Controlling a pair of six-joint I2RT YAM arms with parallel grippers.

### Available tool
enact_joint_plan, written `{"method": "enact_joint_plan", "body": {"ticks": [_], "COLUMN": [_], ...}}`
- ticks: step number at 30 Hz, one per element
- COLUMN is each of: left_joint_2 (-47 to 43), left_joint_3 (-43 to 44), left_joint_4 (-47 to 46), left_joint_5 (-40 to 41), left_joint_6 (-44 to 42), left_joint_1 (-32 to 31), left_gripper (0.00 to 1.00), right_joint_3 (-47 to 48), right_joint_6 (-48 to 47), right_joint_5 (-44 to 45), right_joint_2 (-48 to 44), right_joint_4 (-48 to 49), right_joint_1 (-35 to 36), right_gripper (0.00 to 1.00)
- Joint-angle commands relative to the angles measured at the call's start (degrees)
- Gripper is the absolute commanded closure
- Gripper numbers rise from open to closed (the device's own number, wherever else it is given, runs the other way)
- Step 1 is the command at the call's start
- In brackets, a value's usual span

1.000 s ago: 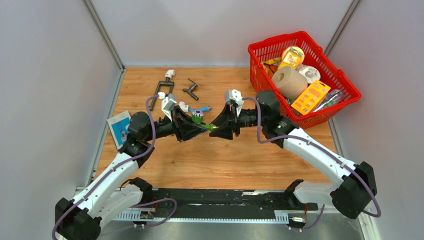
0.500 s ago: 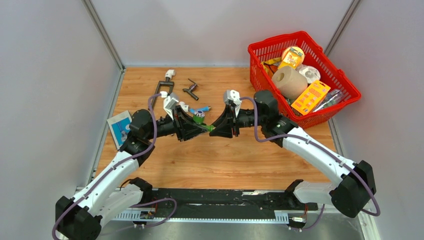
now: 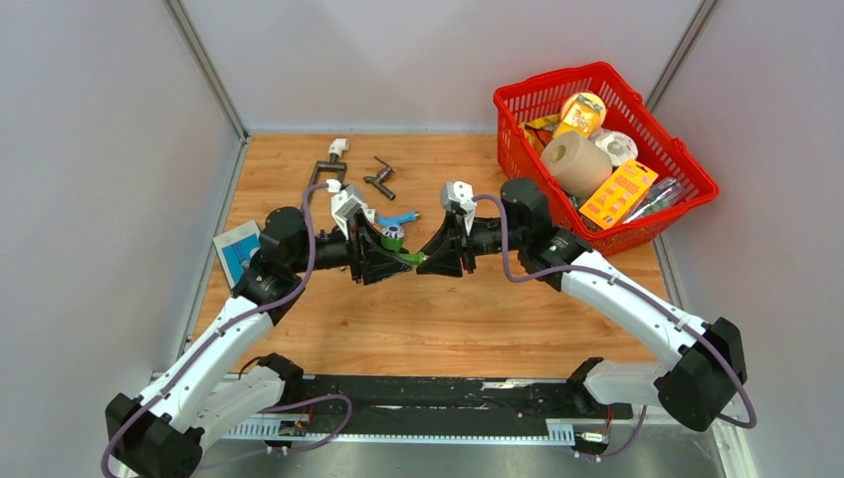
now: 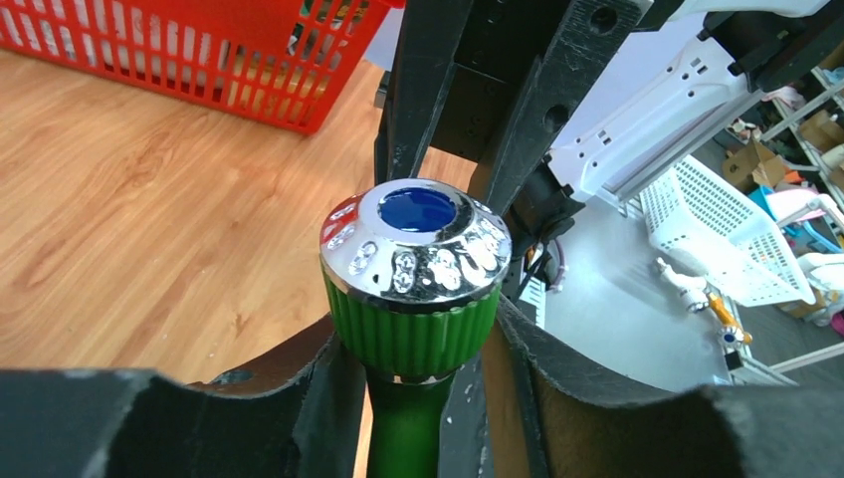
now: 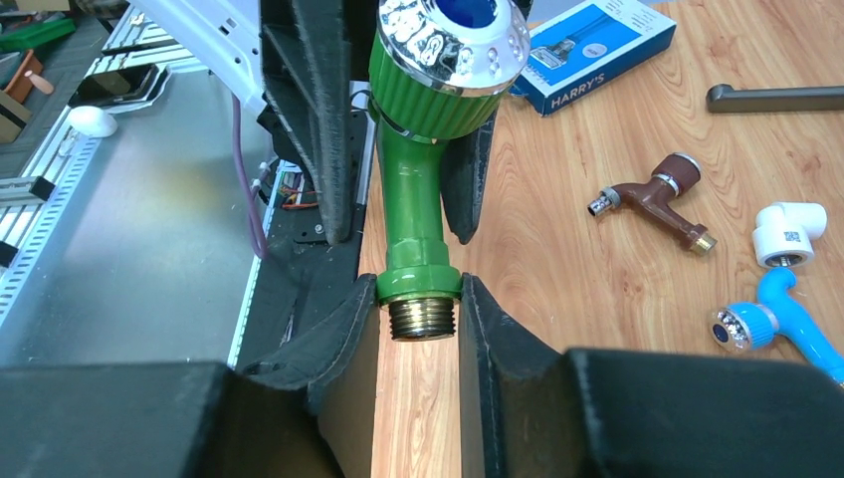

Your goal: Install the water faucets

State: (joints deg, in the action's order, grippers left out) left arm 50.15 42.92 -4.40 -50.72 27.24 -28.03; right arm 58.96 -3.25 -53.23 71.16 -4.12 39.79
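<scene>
Green faucet (image 5: 413,199) is mid-handover above bench (image 3: 448,319) centre. Left fingers (image 4: 279,398) just eased around its knob; can't tell if they're still gripping. Right fingers (image 5: 328,339) have closed and now clamp the collar by the brass thread (image 5: 422,317). Likely a regrip before install. Blue faucet (image 3: 400,218) lies at its 12 o'clock.

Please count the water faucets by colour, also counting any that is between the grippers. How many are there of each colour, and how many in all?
green faucet: 1
blue faucet: 1
brown faucet: 1
dark grey faucet: 1
Total: 4
</scene>
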Motion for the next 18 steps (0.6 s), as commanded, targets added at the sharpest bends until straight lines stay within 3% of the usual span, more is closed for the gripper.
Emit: {"method": "enact_joint_plan", "body": {"ticks": [1,2,6,7,9,11,12,14,18], "left_joint_2": [-0.2,-0.3,-0.1,-0.4,-1.1,-2.2,-3.2,-4.6,-7.8], "left_joint_3": [1.6,1.6,1.5,1.4,1.0,0.6,0.4,0.4,0.1], "left_joint_4": [0.5,0.4,-0.2,-0.3,-0.3,0.9,1.7,6.2,13.3], "left_joint_5": [-2.4,-2.5,-2.8,-2.6,-0.9,1.0,3.8,10.2,21.6], "left_joint_6": [-1.9,-2.0,-1.9,-1.9,-2.3,-3.0,-3.5,-4.7,-7.5], "left_joint_1": [-0.2,-0.2,-0.2,-0.3,-0.2,0.3,1.0,2.7,6.5], "left_gripper": [0.52,0.53,0.78,0.93,1.00,1.00,1.00,1.00,1.00], "right_joint_3": [3.0,3.0,3.0,2.9,3.0,3.2,3.4,4.1,6.8], "right_joint_6": [-1.4,-1.5,-1.6,-1.6,-1.3,-1.1,-1.0,-0.3,1.1], "right_joint_5": [-0.3,-0.5,-0.5,-0.2,1.1,3.3,4.6,8.0,13.8], "right_joint_2": [0.3,0.4,0.7,0.8,1.2,1.6,2.0,3.1,7.0], "right_joint_4": [0.8,0.7,0.4,0.4,0.3,0.3,0.4,0.4,0.4], "right_joint_1": [0.3,0.3,0.4,0.3,0.3,0.3,0.3,0.3,-0.2], "right_gripper": [1.00,1.00,1.00,1.00,0.98,0.76,0.56,0.28,0.19]}}
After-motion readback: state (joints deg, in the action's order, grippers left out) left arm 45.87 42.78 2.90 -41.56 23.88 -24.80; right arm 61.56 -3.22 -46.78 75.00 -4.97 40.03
